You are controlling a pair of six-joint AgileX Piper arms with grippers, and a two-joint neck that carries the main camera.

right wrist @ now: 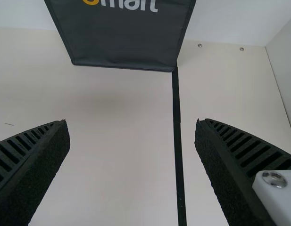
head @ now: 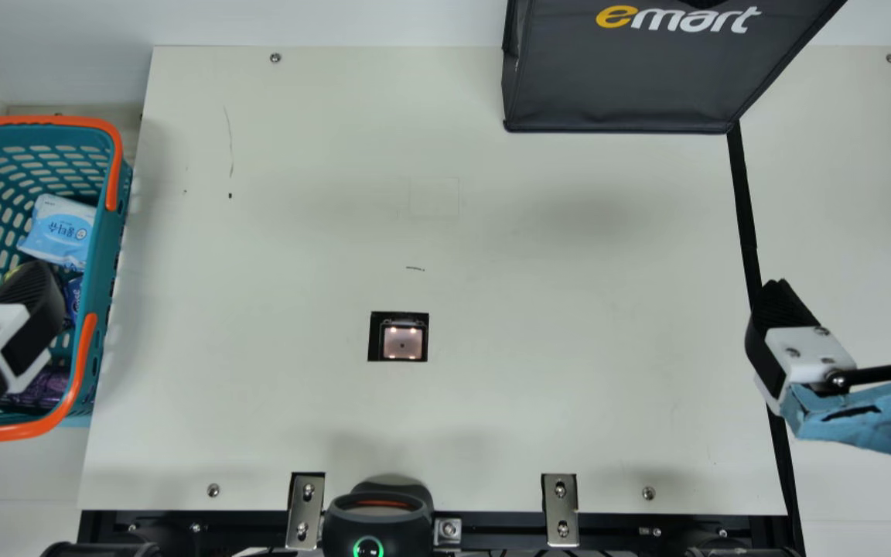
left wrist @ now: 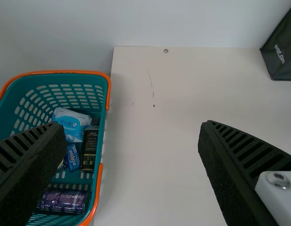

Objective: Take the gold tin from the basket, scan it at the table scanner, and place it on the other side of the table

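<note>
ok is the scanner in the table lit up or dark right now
Lit. The table scanner shows a pinkish glow in its window, with small bright spots near the window's corners.

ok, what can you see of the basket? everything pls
The basket is teal, looks like plastic, with slotted walls and orange handles folded down along its rim. It stands upright, open side up, beside the table's left edge in the main view. Inside lie a light-blue pack, a dark, narrow package, a small blue packet and a purple cylinder. The left gripper doesn't touch it.
</note>
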